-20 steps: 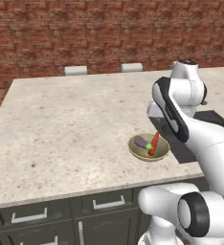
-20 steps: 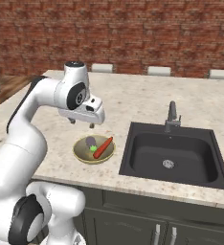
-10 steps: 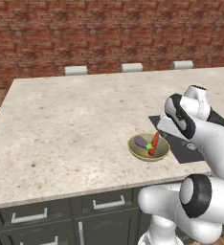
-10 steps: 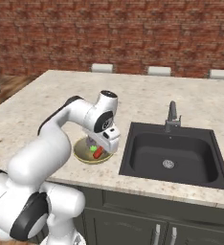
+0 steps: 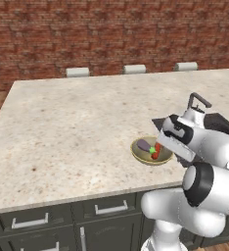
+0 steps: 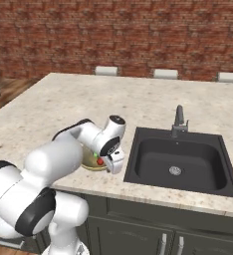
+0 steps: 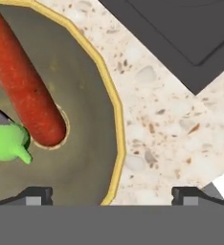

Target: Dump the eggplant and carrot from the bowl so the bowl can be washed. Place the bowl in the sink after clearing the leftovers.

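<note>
The olive-yellow bowl [image 5: 142, 156] [image 6: 90, 165] sits on the counter just left of the sink [image 6: 180, 162]. Inside lie the orange-red carrot [image 5: 157, 150] [image 7: 23, 81] and the purple eggplant [image 5: 144, 145], whose green cap [image 7: 8, 142] shows beside the carrot's tip. My gripper [image 5: 168, 147] [image 6: 113, 164] [image 7: 111, 196] is low at the bowl's sink-side edge and open. It straddles the bowl's rim [image 7: 115, 105], one fingertip [image 7: 37, 195] over the inside and the other [image 7: 185, 195] over the counter. Nothing is held.
The black sink has a grey faucet [image 6: 178, 119] [image 5: 197, 100] behind it, and its corner [image 7: 181, 33] lies close to the bowl. Speckled counter [image 5: 72, 127] stretches left and back to a brick wall. The counter's front edge is just below the bowl.
The arm has swung down from above the bowl to its sink-side rim. Bowl, carrot and eggplant have not moved.
</note>
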